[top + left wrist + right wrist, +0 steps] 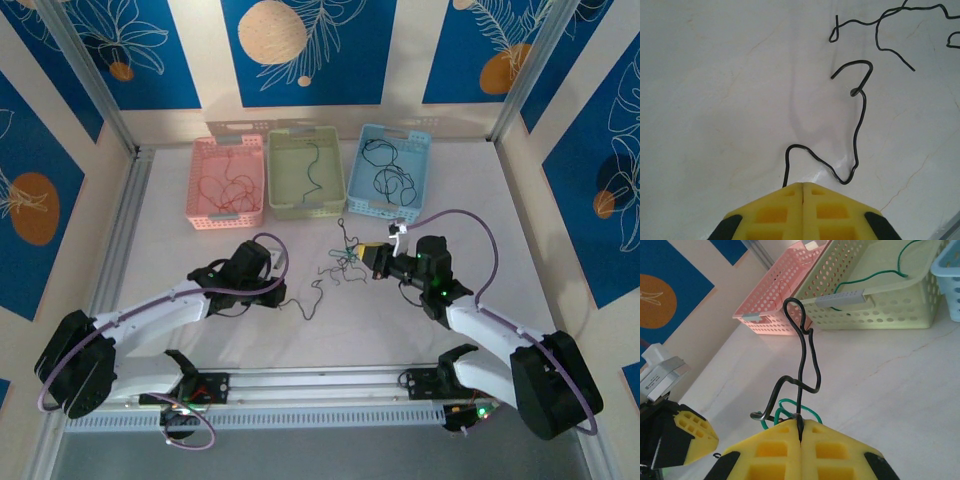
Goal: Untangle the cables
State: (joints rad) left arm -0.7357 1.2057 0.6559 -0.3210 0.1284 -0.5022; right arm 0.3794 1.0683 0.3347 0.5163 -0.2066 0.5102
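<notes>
Done: coloured wires [312, 165] in three plastic baskets [306, 213], far bench edge
Remaining: green-black wire clump [345, 262], bench middle
Left tool [802, 186]: hovers over thin black wire [860, 125]
Right tool [800, 425]: pinches clump's black strand [807, 360]

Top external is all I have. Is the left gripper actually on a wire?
Observer: Left gripper is shut. A black wire runs in under its tip, but it is not pinched.
Operator: Right one?
Observer: Right gripper is shut on a second black wire that stands up in a loop.
Operator: Green caught too?
Observer: A green wire loops right at its tip.
</notes>
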